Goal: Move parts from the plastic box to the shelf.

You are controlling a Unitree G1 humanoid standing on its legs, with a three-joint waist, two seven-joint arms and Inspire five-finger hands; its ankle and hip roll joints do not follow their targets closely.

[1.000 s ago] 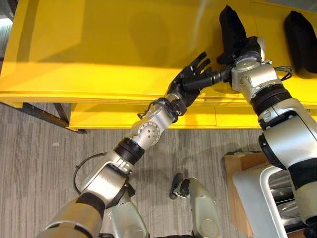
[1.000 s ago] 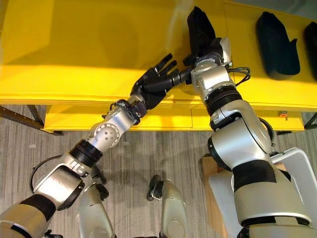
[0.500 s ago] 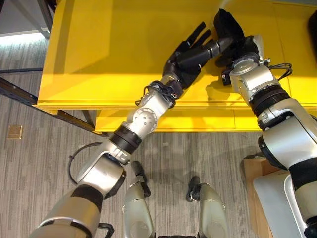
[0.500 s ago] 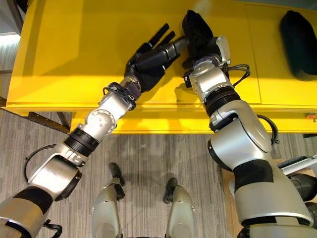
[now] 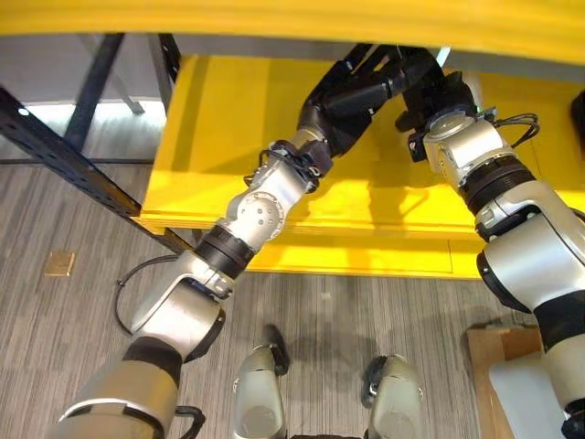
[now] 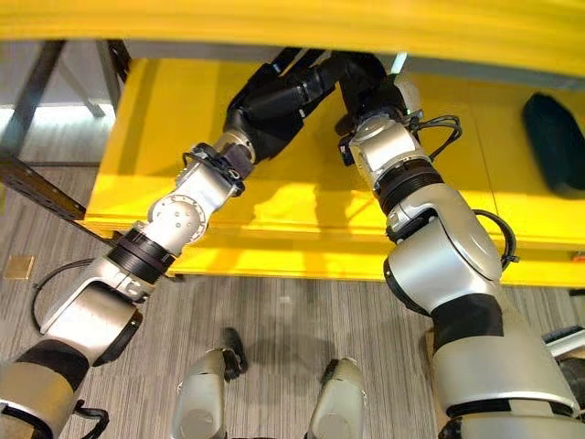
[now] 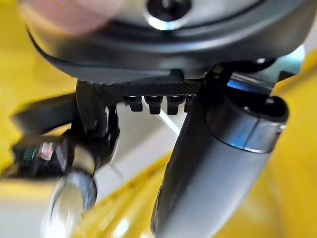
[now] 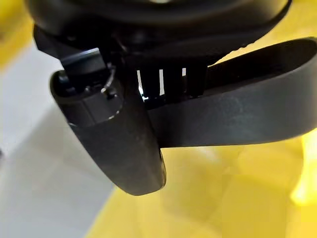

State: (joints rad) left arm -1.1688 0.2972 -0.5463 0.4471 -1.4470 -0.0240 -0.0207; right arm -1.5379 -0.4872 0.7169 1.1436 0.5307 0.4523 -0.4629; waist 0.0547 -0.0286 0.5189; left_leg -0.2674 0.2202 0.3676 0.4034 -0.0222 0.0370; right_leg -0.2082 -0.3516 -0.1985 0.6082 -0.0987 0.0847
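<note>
My right hand [image 5: 437, 87] is shut on a black part [image 8: 247, 114] well in over the yellow shelf [image 5: 228, 137]. The thumb [image 8: 119, 144] lies across the part's front. The upper board's edge hides the top of the part. My left hand [image 5: 343, 96] reaches in from the left with its fingers straight, right beside the right hand and the part. I cannot tell whether it touches them. Another black part [image 6: 553, 137] lies on the same shelf further right.
An upper yellow shelf board [image 5: 274, 14] runs overhead, close above both hands. A dark steel frame post [image 5: 55, 155] slants at the shelf's left end. A brown cardboard box [image 5: 480, 366] sits on the grey floor at the lower right.
The camera has shifted, so the upper board now shows. My left hand went from the shelf's front edge in over the shelf, up beside the right hand. The right hand still holds the part.
</note>
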